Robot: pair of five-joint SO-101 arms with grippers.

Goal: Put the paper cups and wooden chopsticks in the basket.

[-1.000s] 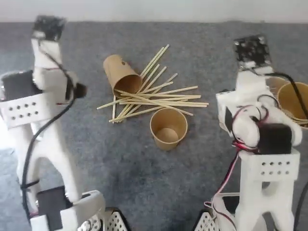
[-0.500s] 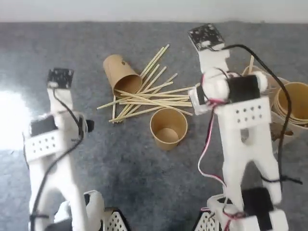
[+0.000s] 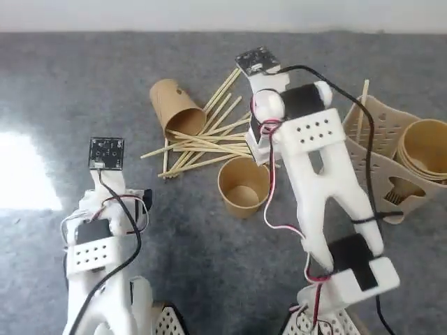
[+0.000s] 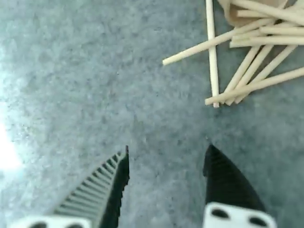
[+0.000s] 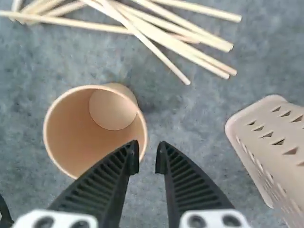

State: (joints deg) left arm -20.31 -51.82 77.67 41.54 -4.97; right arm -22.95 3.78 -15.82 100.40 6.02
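Two paper cups lie on the grey carpet: one on its side [image 3: 174, 108] at the back, one [image 3: 244, 186] nearer the front with its mouth tilted up. A loose pile of wooden chopsticks [image 3: 223, 139] lies between them. The beige basket [image 3: 377, 171] stands at the right with stacked cups [image 3: 426, 146] and one chopstick [image 3: 362, 105] in it. My right gripper [image 5: 146, 151] hovers at the near cup's rim [image 5: 90, 128], fingers almost together with nothing between them. My left gripper [image 4: 168, 149] is open over bare carpet, short of the chopstick ends [image 4: 213, 61].
The basket's corner [image 5: 270, 142] sits close beside the right gripper. The right arm [image 3: 314, 160] stretches over the space between cup and basket. A bright patch of light [image 3: 24, 171] falls on the carpet at the left. Open carpet lies in front of the cups.
The right arm has swung left from over the basket to above the near cup. The left arm has drawn back toward the front and sunk lower.
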